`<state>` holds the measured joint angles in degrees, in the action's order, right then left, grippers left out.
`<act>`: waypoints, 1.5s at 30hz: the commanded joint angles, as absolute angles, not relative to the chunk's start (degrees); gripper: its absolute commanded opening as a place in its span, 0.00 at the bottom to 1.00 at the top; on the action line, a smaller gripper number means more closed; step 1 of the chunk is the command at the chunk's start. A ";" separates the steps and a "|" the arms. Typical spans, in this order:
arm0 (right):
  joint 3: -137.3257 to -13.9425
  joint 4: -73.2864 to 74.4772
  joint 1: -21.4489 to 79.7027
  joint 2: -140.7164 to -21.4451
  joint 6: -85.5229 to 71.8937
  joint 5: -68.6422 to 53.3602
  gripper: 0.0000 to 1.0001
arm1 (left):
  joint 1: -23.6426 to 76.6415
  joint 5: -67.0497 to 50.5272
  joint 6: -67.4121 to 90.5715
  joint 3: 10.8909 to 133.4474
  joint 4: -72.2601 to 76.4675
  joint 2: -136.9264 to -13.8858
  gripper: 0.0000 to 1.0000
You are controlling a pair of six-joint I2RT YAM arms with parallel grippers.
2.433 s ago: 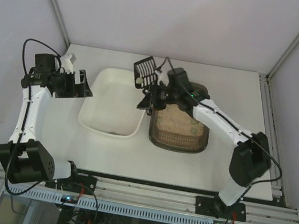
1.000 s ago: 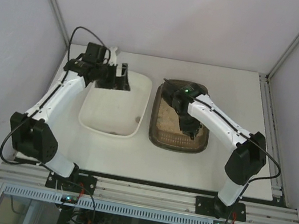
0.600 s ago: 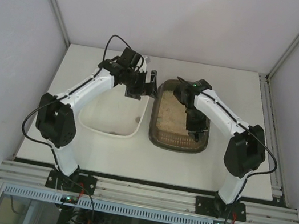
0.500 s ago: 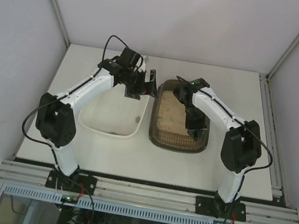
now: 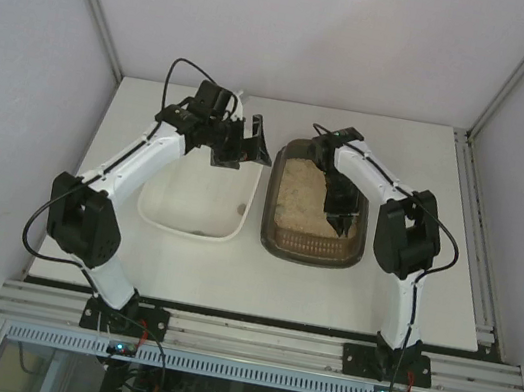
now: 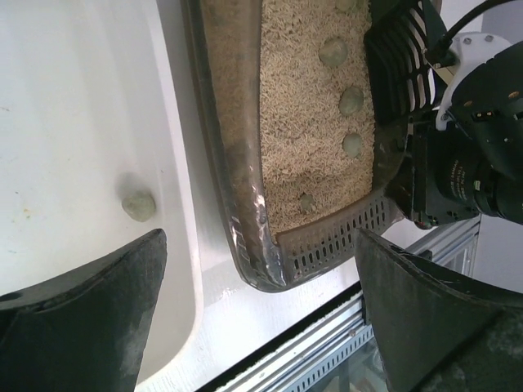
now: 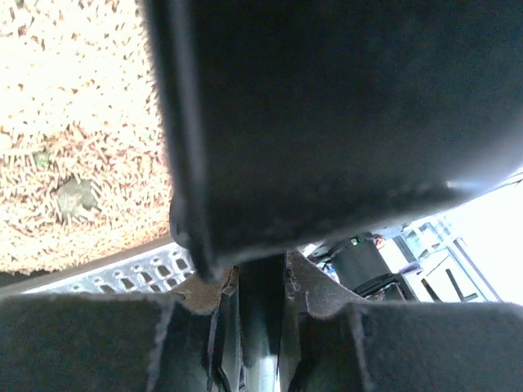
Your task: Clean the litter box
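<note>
The right gripper (image 7: 253, 302) is clamped shut on the handle of the black slotted plastic scoop (image 6: 399, 73), held low along the right side of the dark brown-grey rounded plastic litter box (image 5: 280, 238). That box sits just right of the white plastic tray (image 5: 183, 213), and the left gripper (image 5: 243, 144) hangs wide open and empty above their shared edge. At least two grey clumps lie in the white plastic tray and at least four grey clumps (image 6: 351, 100) sit in the box, so the cleaning looks begun but mostly undone.
</note>
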<state>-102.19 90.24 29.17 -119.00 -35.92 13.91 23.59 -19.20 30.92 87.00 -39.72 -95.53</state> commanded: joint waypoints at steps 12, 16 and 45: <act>-108.25 87.82 27.48 -123.70 -34.39 5.09 0.00 | 17.75 -26.13 32.17 85.04 -37.46 -95.27 1.00; -108.17 87.54 27.73 -124.90 -33.72 2.39 0.00 | 17.64 -26.10 32.09 84.91 -37.68 -95.58 1.00; -98.20 74.36 25.06 -122.43 -31.27 -29.54 0.00 | 17.01 -24.99 30.87 84.55 -38.54 -97.38 0.99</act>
